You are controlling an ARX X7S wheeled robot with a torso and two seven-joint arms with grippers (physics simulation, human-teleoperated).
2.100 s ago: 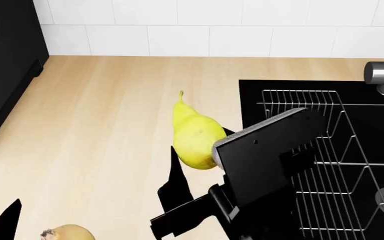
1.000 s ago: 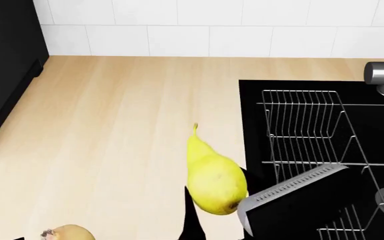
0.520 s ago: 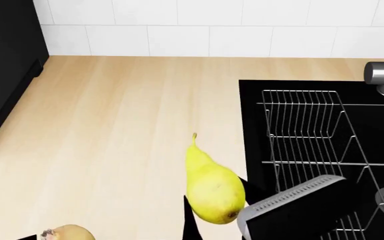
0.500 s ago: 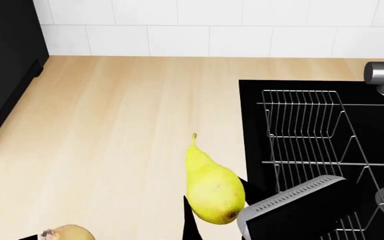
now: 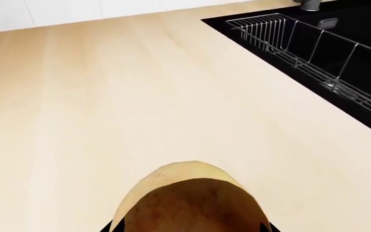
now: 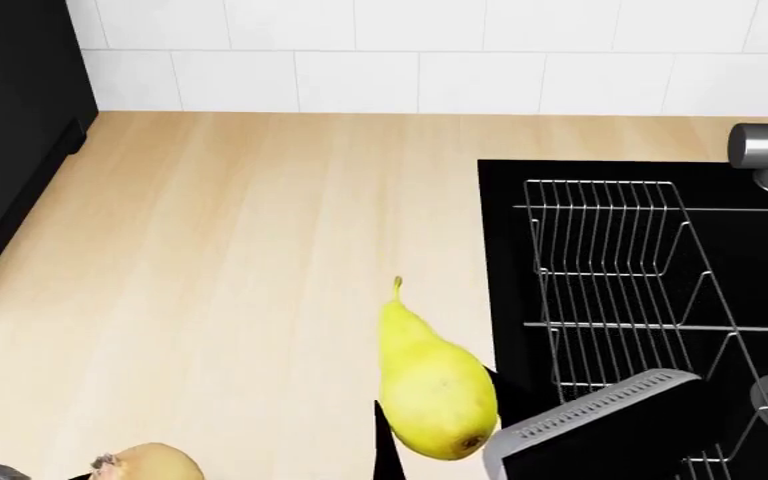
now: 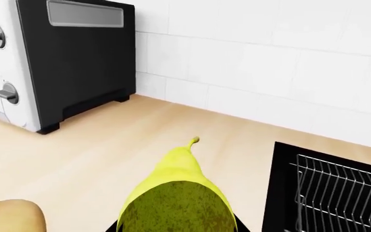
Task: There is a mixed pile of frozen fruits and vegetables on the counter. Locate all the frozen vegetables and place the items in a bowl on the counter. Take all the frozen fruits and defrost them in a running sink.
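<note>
Gripping the yellow pear (image 6: 434, 388) at its fat lower belly, the right gripper (image 6: 427, 440) pinches it just left of the sink (image 6: 507, 215), above the counter (image 6: 224, 260). Smooth, rigid and tapering, it would likely slip if held nearer the neck. The left gripper (image 5: 189, 228) seems clamped on a tan onion (image 5: 191, 203).

Right pincer (image 6: 438, 440) clamped on pear (image 6: 434, 385); left unclear
</note>
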